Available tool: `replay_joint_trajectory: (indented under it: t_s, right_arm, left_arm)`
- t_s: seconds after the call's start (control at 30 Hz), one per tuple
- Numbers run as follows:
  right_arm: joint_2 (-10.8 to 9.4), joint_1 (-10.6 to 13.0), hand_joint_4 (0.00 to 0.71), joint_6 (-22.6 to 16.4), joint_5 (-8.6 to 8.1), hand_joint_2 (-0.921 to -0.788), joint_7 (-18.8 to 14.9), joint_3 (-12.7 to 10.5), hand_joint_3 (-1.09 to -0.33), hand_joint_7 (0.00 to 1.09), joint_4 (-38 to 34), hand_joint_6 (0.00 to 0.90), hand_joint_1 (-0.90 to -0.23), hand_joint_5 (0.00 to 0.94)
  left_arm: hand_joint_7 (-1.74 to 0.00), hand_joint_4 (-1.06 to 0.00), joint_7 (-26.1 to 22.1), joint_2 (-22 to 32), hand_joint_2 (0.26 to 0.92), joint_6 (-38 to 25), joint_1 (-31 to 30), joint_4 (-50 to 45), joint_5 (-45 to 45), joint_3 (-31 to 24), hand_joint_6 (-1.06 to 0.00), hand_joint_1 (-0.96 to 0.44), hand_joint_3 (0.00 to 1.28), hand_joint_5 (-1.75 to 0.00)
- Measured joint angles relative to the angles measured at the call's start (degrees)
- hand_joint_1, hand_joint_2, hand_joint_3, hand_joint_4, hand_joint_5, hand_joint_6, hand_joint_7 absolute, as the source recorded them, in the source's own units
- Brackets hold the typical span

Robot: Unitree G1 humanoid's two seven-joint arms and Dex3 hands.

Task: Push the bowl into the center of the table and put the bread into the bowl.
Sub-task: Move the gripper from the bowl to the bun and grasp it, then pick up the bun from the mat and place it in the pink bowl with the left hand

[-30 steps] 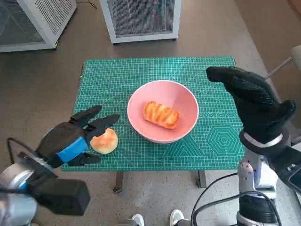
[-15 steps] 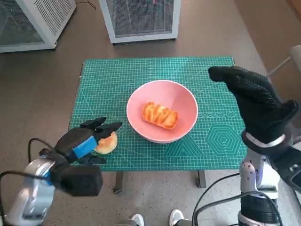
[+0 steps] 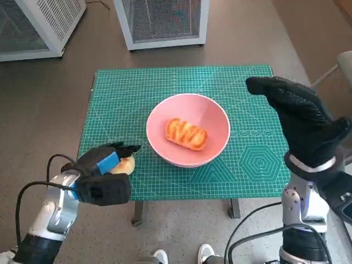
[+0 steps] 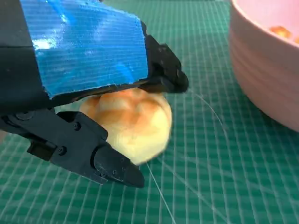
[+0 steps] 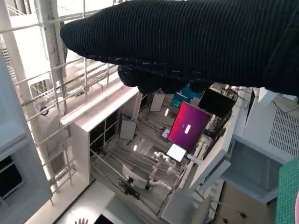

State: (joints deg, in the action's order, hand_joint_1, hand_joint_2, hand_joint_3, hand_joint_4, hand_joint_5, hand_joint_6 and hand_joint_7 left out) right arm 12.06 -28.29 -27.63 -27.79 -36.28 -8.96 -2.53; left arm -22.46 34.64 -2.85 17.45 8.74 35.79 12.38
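A pink bowl (image 3: 159, 113) stands near the middle of the green mat (image 3: 126, 91), with a glazed bread roll (image 3: 187, 133) lying inside it. A second, round bun (image 3: 127, 165) lies on the mat near the front left edge. My left hand (image 3: 102, 165) is down over it. In the left wrist view the fingers (image 4: 161, 70) lie across the top of the bun (image 4: 133, 121) and the thumb presses its lower side, with the bowl (image 4: 266, 70) just beyond. My right hand (image 3: 300, 118) hovers above the table's right side, fingers stretched out and holding nothing; the right wrist view shows the glove (image 5: 187, 42) and the room beyond.
Two white mesh-fronted cabinets (image 3: 159, 22) (image 3: 38, 27) stand on the floor beyond the table. A person's shoes (image 3: 181, 256) show below the front edge. Cables hang beside my right arm.
My left hand has drawn back and dropped onto the round bun, its fingers closing around it. The right hand, the bowl and the roll have hardly moved.
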Motion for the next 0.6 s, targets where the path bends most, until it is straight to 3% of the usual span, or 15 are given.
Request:
replay_joint_trajectory:
  t_s: [0.07, 0.13, 0.33, 0.6]
  right_arm:
    - [0.01, 0.07, 0.392, -0.01, 0.0, -0.921, 0.0, -0.01, -0.489, 0.56, 0.22, 0.097, -0.509, 0.003]
    - [0.03, 0.12, 0.393, -0.06, 0.0, -0.921, -0.01, -0.04, -0.489, 0.56, 0.27, 0.096, -0.51, 0.003]
    - [0.36, 0.26, 0.392, -0.39, 0.01, -0.921, -0.01, -0.11, -0.49, 0.56, 0.25, 0.094, -0.511, 0.002]
    - [0.72, 0.29, 0.392, -0.8, 0.4, -0.921, -0.01, -0.16, -0.491, 0.56, 0.16, 0.092, -0.51, 0.002]
  left_arm:
    - [-1.07, -0.62, 1.82, 0.02, 0.916, 0.86, 0.6, 1.53, 0.5, 0.48, -0.51, 0.02, 0.14, -1.0]
    - [-1.16, -0.64, 3.4, 0.17, 0.919, 1.78, 0.92, 2.89, 0.76, 0.75, -0.52, 0.01, 0.14, -1.15]
    - [-1.18, -0.64, 4.46, 1.29, 0.92, 3.29, 1.16, 3.75, 0.58, 0.74, -0.54, 0.0, 0.13, -1.27]
    - [-1.19, -0.65, 0.59, 3.31, 0.92, 0.82, -1.19, -5.32, -1.04, -2.27, -0.55, 0.0, 0.12, -1.25]
